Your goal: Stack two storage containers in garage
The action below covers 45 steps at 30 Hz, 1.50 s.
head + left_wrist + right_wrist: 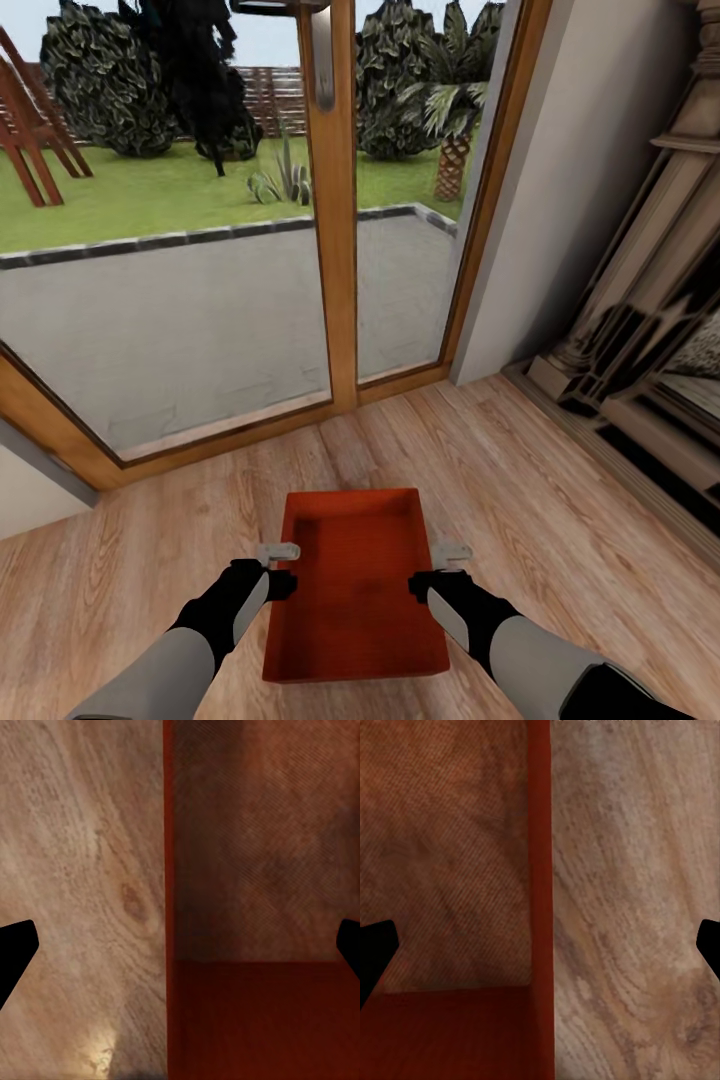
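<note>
Head view first: one orange-red storage container (355, 585) sits between the two arms, over the light wood plank floor (560, 480) of the living room, in front of a tall glass door (200, 300) with a warm wooden frame. It is a plain rectangular bin, open at the top, straight walls, flat bottom, and nothing inside it. The left gripper (278, 552) is at the bin's left wall, the right gripper (450, 551) at its right wall, both near the rim.

Over to the left wrist view: the thin red wall (169, 870) runs right between the dark fingertips (15, 945), one out over the floor, one over the bin's inside, so the jaws are spread wide, astride the wall and not pressing it. The bin's inner face shows a fine woven-looking grain.

Right wrist view, same story: wall (540, 870) in the middle, jaws wide, swirling wood grain with knots on the far side of it.

Outside the glass: grey paving, lawn, shrubs, a palm.
</note>
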### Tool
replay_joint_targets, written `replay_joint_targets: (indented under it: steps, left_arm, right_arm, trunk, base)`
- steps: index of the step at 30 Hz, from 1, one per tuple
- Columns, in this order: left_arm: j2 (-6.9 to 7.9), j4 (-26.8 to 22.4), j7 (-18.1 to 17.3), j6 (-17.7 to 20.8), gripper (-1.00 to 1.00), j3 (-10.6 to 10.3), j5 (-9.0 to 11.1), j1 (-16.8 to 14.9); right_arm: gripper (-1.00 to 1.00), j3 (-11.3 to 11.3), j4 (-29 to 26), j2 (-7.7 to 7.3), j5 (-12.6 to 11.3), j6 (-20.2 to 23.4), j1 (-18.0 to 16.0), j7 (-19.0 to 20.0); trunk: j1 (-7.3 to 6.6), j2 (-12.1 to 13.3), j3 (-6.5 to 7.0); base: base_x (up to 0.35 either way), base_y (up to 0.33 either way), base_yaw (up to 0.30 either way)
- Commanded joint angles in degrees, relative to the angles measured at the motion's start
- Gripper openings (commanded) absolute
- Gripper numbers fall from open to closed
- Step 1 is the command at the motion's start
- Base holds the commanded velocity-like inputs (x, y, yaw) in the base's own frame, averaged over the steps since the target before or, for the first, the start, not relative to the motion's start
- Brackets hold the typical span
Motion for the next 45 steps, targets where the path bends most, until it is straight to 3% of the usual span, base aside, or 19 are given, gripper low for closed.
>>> replay_joint_targets:
  steps: [1, 6, 14, 34, 41, 45]
  left_arm:
    - [0.00, -0.08, 0.36, 0.29, 1.00, -0.11, 0.40, -0.01]
    - [0.00, -0.05, 0.46, 0.36, 1.00, -0.09, 0.43, -0.01]
    - [0.00, -0.04, 0.53, 0.32, 1.00, -0.10, 0.39, -0.01]
    - [0.00, 0.31, 0.52, 0.32, 1.00, -0.04, 0.38, -0.01]
    - [0.00, 0.31, 0.53, 0.32, 1.00, -0.02, 0.39, -0.01]
    - [0.00, 0.31, 0.52, 0.32, 1.00, -0.02, 0.39, -0.01]
  right_arm:
    - [1.00, 0.48, -0.12, -0.04, -0.40, 0.36, -0.07, -0.38]
    - [1.00, 0.48, -0.12, -0.04, -0.40, 0.42, -0.14, -0.38]
    - [1.00, 0.48, -0.12, -0.05, -0.40, 0.43, -0.14, -0.38]
    - [1.00, 0.50, -0.12, -0.05, -0.40, 0.41, -0.14, -0.38]
    - [1.00, 0.51, -0.12, -0.11, -0.39, 0.37, -0.14, -0.38]
    - [1.00, 0.50, -0.12, -0.12, -0.38, 0.35, -0.14, -0.38]
  trunk:
    - [0.22, -0.43, -0.23]
    - [1.32, -2.44, -1.12]
    - [1.32, -2.44, -1.12]
    - [5.71, -10.46, -4.71]
    - [5.71, -10.46, -4.71]
    - [6.59, -12.06, -5.43]
  base:
    - [0.000, 0.000, 0.000]
    - [0.000, 0.000, 0.000]
    - [0.000, 0.000, 0.000]
    - [0.000, 0.000, 0.000]
    - [0.000, 0.000, 0.000]
    - [0.000, 0.000, 0.000]
